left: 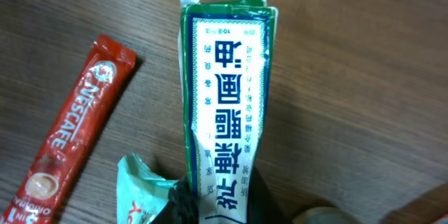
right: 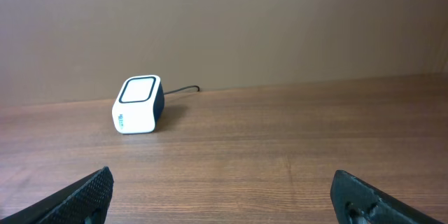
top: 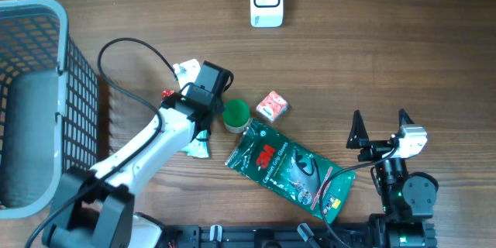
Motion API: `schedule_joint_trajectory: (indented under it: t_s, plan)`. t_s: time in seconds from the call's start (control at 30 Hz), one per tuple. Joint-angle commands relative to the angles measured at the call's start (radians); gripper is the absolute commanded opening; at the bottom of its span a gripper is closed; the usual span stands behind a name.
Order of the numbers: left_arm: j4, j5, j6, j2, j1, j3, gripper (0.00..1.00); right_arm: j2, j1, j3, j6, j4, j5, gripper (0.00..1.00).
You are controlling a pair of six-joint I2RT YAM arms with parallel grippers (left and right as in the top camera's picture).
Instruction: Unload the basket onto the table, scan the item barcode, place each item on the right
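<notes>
Green foil 3M pouch (top: 291,172) lies near the centre of the wooden table (top: 387,46). Right of it, the right gripper (top: 379,120) stands wide open and empty. Farther left, the left gripper (left: 222,206) flanks the near end of a green-and-white sachet (left: 227,77); I cannot tell whether it clamps it. A white box scanner (top: 266,0) sits at the far edge.

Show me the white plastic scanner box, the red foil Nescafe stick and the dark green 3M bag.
white plastic scanner box (top: 266,0), overhead view, top face
red foil Nescafe stick (left: 73,122), left wrist view, printed middle
dark green 3M bag (top: 288,167), overhead view, centre
</notes>
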Motion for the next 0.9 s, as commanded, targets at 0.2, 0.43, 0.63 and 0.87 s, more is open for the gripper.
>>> schedule_joint_trajectory:
  t_s: [0.2, 0.43, 0.63, 0.87]
  plan:
    - [0.231, -0.338, 0.609, -0.293, 0.01, 0.355, 1.0, -0.007, 0.001, -0.001, 0.003, 0.002, 0.006, 1.0]
    - [0.423, -0.44, 1.413, -0.528, 0.01, 0.446, 1.0, -0.007, 0.001, -0.001, 0.003, 0.002, 0.006, 1.0]
    - [0.022, 0.075, 1.328, -0.791, 0.134, 0.444, 1.0, -0.007, 0.001, -0.001, 0.003, 0.002, 0.006, 1.0]
    - [-0.113, 0.576, 1.168, -1.073, 0.501, 0.407, 1.0, -0.007, 0.001, -0.001, 0.28, 0.022, -0.186, 1.0]
